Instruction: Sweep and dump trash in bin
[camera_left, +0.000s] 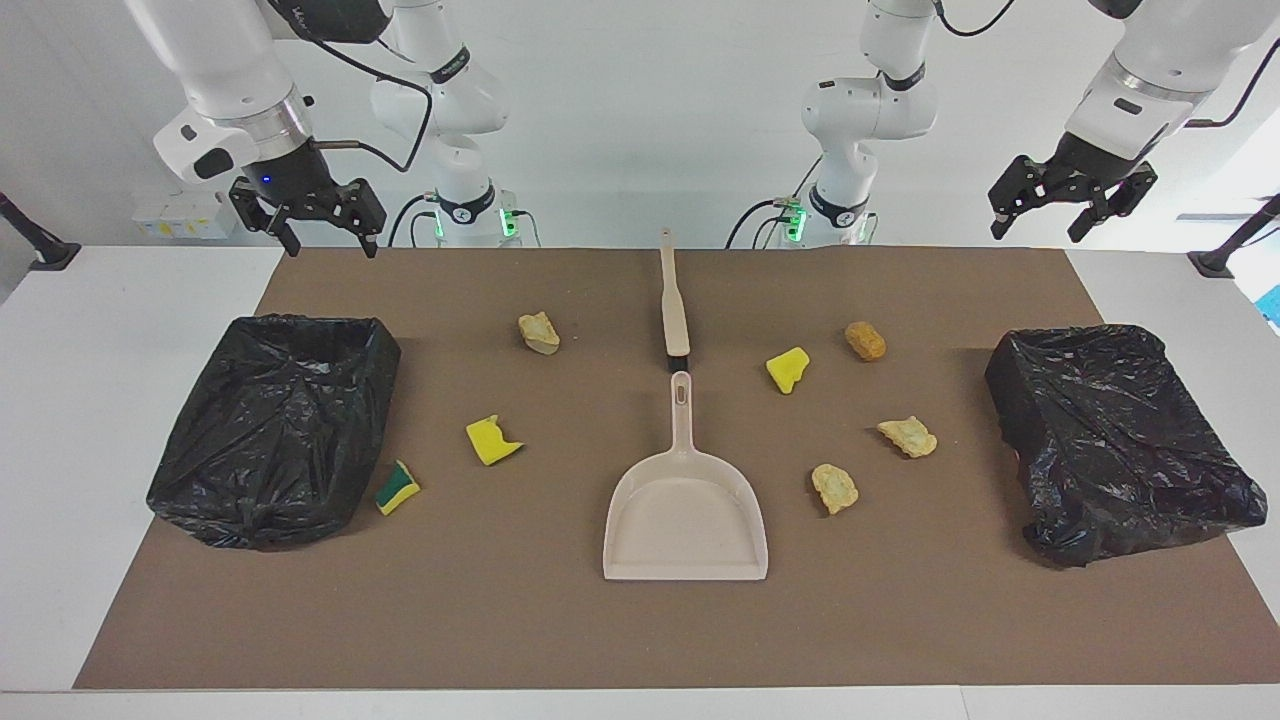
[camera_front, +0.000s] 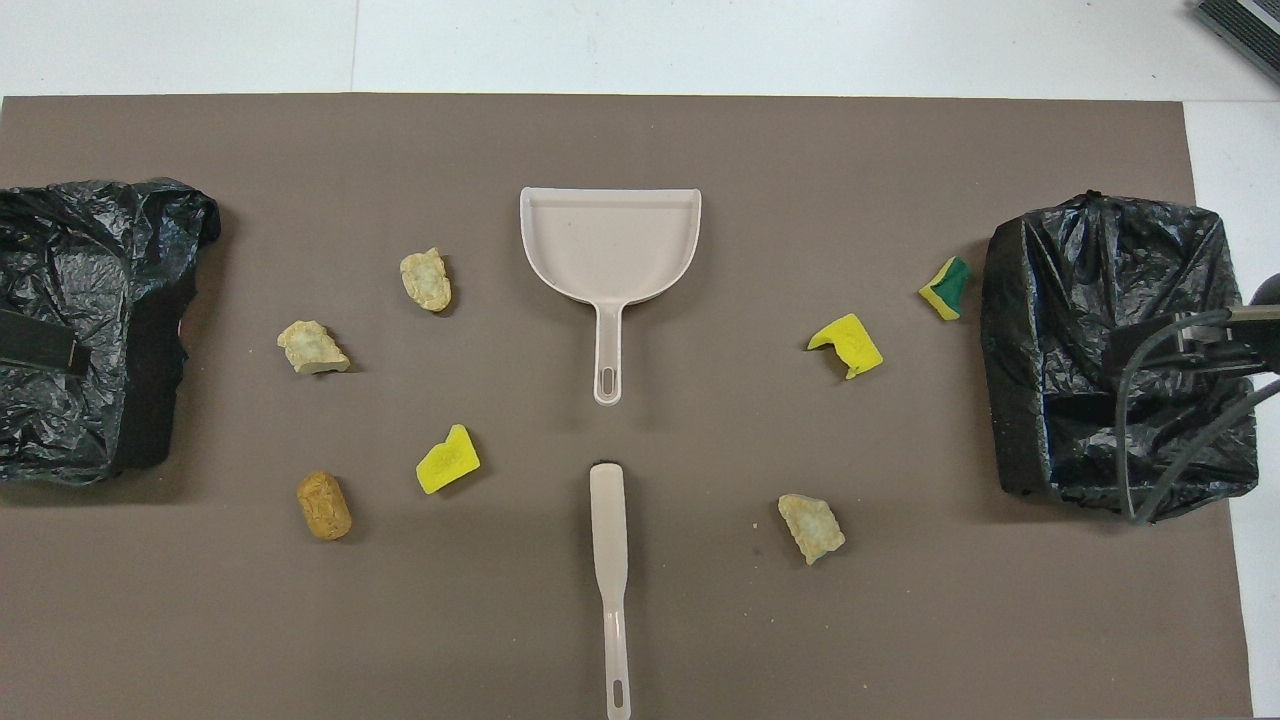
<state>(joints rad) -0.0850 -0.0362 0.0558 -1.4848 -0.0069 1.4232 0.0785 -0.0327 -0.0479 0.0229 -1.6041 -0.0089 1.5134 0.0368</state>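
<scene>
Several pieces of trash lie scattered on the brown mat (camera_left: 560, 620). A yellow-and-green piece (camera_left: 398, 488), a yellow one (camera_left: 492, 440) and a beige one (camera_left: 540, 333) lie toward the right arm's end. A yellow piece (camera_left: 788, 369), an orange-brown one (camera_left: 865, 341) and two beige ones (camera_left: 908, 436) (camera_left: 834, 488) lie toward the left arm's end. Mid-mat lies a beige dustpan (camera_left: 685, 510) with a brush (camera_left: 675, 305) nearer the robots, handles in line. A black-bagged bin (camera_left: 275, 425) (camera_left: 1120, 440) stands at each end. My right gripper (camera_left: 333, 240) and left gripper (camera_left: 1038, 228) hang open and empty, high over the bins.
White table (camera_left: 100, 420) borders the mat on all sides but the robots'. In the overhead view the dustpan (camera_front: 610, 240) and brush (camera_front: 610, 560) sit on the centre line, and a cable from the right arm crosses over the bin (camera_front: 1120, 300) at that end.
</scene>
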